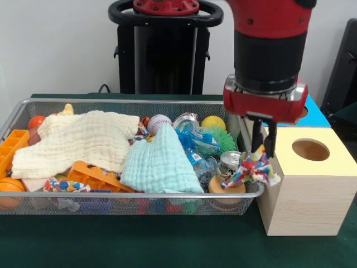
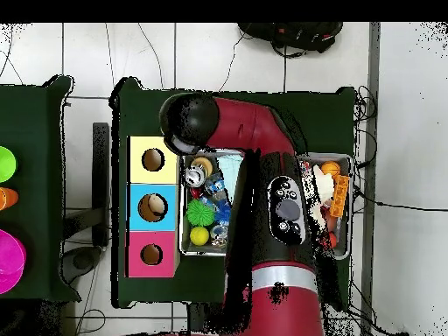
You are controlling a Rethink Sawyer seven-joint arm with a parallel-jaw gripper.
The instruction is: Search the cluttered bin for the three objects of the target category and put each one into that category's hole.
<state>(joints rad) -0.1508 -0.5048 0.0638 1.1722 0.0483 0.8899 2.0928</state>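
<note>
Dark green cloth covers the surface point(image 1: 167, 245), on which a wire mesh bin point(image 1: 128, 204) and a wooden box point(image 1: 304, 195) are set side by side, the box at the bin's right end in the front view.

At the near wall of the bin, an orange ball point(image 1: 8, 192), an orange plastic block point(image 1: 95, 176) and a wooden spool point(image 1: 226, 192) are seen. A mint green cloth point(image 1: 162, 164) is draped over the middle of the clutter, and a cream cloth point(image 1: 78, 139) is spread over the left part. A metal can point(image 1: 230, 162) is lodged right of the mint cloth. Farther back, a green spiky ball point(image 1: 220, 139), a baseball point(image 1: 159, 123) and a yellow ball point(image 1: 213, 123) are visible.

A multicoloured knotted cloth toy point(image 1: 254, 167) is grasped by the jaws of the gripper point(image 1: 263, 146); the jaws are clenched on it. The toy is held over the bin's right rim, just beside the box's yellow-topped section and its round hole point(image 1: 310, 149). A blue-topped section point(image 1: 312, 114) lies behind.

In the overhead view, the box shows yellow point(image 2: 152, 159), blue point(image 2: 152, 207) and pink point(image 2: 151, 255) tops, each with a hole.
</note>
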